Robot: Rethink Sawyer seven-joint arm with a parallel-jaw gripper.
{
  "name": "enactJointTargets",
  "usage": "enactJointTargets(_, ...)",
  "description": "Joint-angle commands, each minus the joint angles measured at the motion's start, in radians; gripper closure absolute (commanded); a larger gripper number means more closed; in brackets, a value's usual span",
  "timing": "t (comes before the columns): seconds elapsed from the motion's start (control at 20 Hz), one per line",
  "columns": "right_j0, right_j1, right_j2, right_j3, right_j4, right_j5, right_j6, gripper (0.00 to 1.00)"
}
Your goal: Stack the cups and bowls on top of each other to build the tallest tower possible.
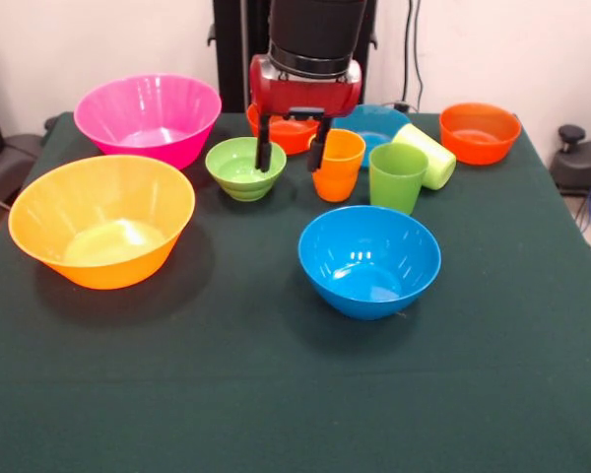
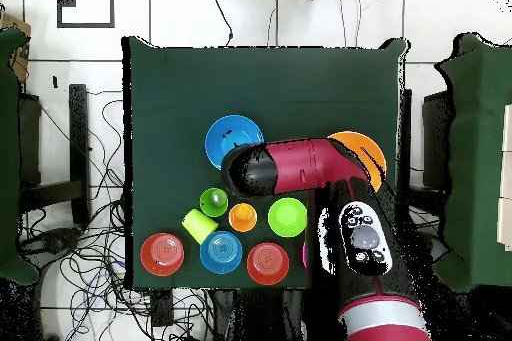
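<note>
The red and black arm's gripper [image 1: 292, 156] hangs open, holding nothing, its 2 dark fingers [image 1: 264, 148] spread well above the table, in the front view between the small green glossy plastic bowl [image 1: 244, 168] and the orange straight-sided plastic cup [image 1: 337, 165]. In that view one finger overlaps the green bowl's right rim; the other overlaps the orange cup's left edge.

On the dark green cloth-covered surface [image 1: 227, 394] nothing is stacked; every piece stands alone. The large pink glossy bowl [image 1: 148, 118] sits far left, and the large yellow-orange bowl [image 1: 101, 219] lies nearer, also left. The medium blue bowl [image 1: 369, 260] stands near the middle, in front of the cups. The green cup [image 1: 396, 177] stands upright just right of the orange cup, and the lime-yellow cup [image 1: 428, 154] lies tipped on its side against it. Far behind are 3 small bowls: an orange bowl [image 1: 288, 132] partly hidden by the gripper, a blue bowl [image 1: 374, 122], and another orange bowl [image 1: 480, 132] at far right.
</note>
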Motion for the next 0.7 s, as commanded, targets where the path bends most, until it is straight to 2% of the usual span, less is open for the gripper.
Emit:
enactJointTargets(0.05,-0.02,0.026,0.144,0.034,-0.107,0.067,-0.273,0.0)
enactJointTargets(0.2,-0.03,0.051,0.15,0.011,-0.142,0.07,-0.293,0.0)
enactJointTargets(0.5,-0.123,0.132,0.228,0.007,-0.193,0.059,-0.371,0.0)
enactJointTargets(0.7,-0.161,0.148,0.253,0.029,-0.231,0.053,-0.368,0.0)
